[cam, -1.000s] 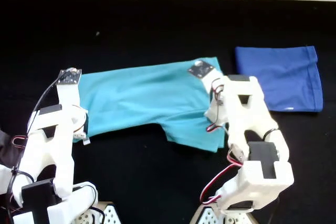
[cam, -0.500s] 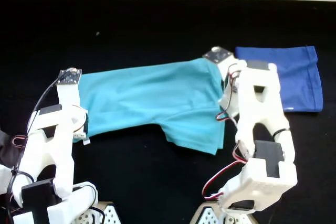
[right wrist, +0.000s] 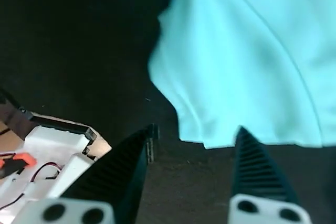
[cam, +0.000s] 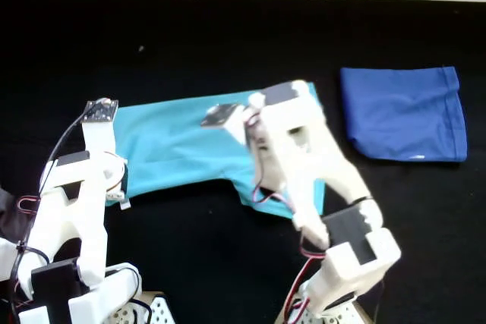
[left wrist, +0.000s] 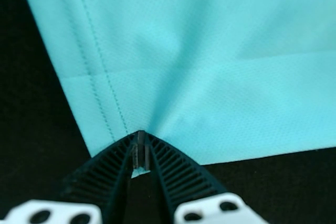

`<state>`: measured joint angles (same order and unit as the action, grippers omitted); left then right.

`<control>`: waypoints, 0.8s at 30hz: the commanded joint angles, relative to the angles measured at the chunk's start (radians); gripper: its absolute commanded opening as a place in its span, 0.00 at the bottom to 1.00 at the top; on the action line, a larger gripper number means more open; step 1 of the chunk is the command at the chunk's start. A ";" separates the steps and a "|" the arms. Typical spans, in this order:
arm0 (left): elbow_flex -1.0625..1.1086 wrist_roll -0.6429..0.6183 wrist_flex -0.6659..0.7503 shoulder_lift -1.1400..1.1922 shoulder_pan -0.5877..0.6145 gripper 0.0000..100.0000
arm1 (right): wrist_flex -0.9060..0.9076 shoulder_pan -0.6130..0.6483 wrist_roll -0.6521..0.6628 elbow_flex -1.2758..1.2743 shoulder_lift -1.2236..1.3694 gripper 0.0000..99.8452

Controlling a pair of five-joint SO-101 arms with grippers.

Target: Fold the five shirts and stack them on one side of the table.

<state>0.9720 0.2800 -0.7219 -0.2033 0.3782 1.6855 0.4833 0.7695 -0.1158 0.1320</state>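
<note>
A teal shirt (cam: 182, 146) lies spread across the middle of the black table (cam: 228, 36), with its right part doubled over. At the shirt's left edge my left gripper (cam: 106, 121) is shut on the hem; in the left wrist view the gripper (left wrist: 139, 157) pinches the teal shirt (left wrist: 210, 66) at its stitched corner. My right gripper (cam: 226, 121) hangs over the shirt's right part. In the right wrist view that gripper (right wrist: 194, 132) is open with nothing between its fingers, above the edge of the teal shirt (right wrist: 252, 51). A folded blue shirt (cam: 404, 114) lies at the right.
The black table runs to a pale wall at the back. Both arm bases (cam: 137, 301) stand at the front edge. White arm parts with red wiring (right wrist: 47, 156) are seen in the right wrist view, beside the dark table.
The right arm has swung from the teal shirt's right edge, by the blue shirt, leftward over the shirt's right part. The left arm has kept still, holding the hem.
</note>
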 commanded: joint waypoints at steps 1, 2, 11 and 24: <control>0.005 -0.005 0.031 0.002 -0.019 0.01 | -0.051 0.058 0.006 -0.004 0.004 0.27; 0.005 -0.005 0.031 0.002 -0.019 0.01 | -0.090 0.058 0.005 -0.004 0.004 0.27; 0.005 -0.005 0.031 0.001 -0.019 0.01 | -0.341 -0.050 -0.109 -0.005 0.153 0.27; 0.005 -0.005 0.031 0.001 -0.019 0.01 | -0.475 -0.114 -0.143 -0.002 0.234 0.27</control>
<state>0.9720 0.2800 -0.7219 -0.2033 0.3782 1.2697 0.4235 0.6360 -0.1266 0.3514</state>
